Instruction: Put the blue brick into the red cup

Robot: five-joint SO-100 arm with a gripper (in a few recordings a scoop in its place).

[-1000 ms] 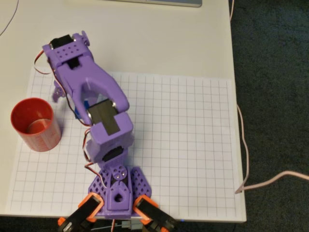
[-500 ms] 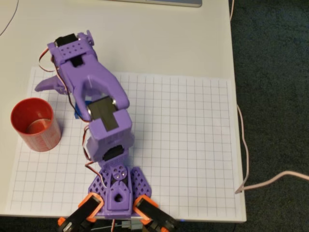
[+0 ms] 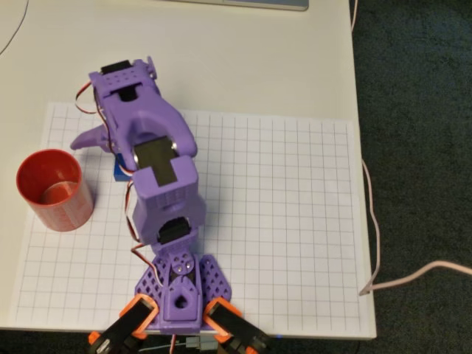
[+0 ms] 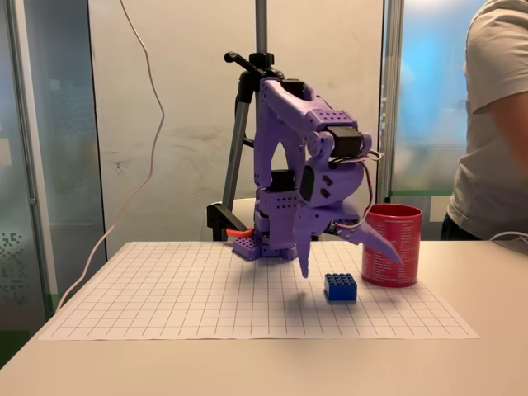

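The blue brick (image 4: 340,286) lies flat on the white grid mat (image 4: 206,297), just left of the red cup (image 4: 392,245) and apart from it. In the overhead view the blue brick (image 3: 118,172) peeks out from under the purple arm, right of the red cup (image 3: 54,189), which stands upright and looks empty. My gripper (image 4: 352,266) hangs open over the brick: one finger (image 4: 304,260) points down beside the brick's left, the other finger (image 4: 378,242) splays toward the cup. From above, the gripper (image 3: 102,146) shows its splayed finger (image 3: 87,138) pointing left.
The arm's base (image 3: 177,295) is clamped at the table's near edge. A person (image 4: 495,124) stands behind the table beside the cup, and a tripod (image 4: 247,124) rises behind the arm. A thin cable (image 3: 372,221) runs along the table's right edge.
The gripper has opened: one finger swung out toward the cup. The arm's head shifted slightly right in the overhead view, uncovering more of the blue brick. The cup has not moved.
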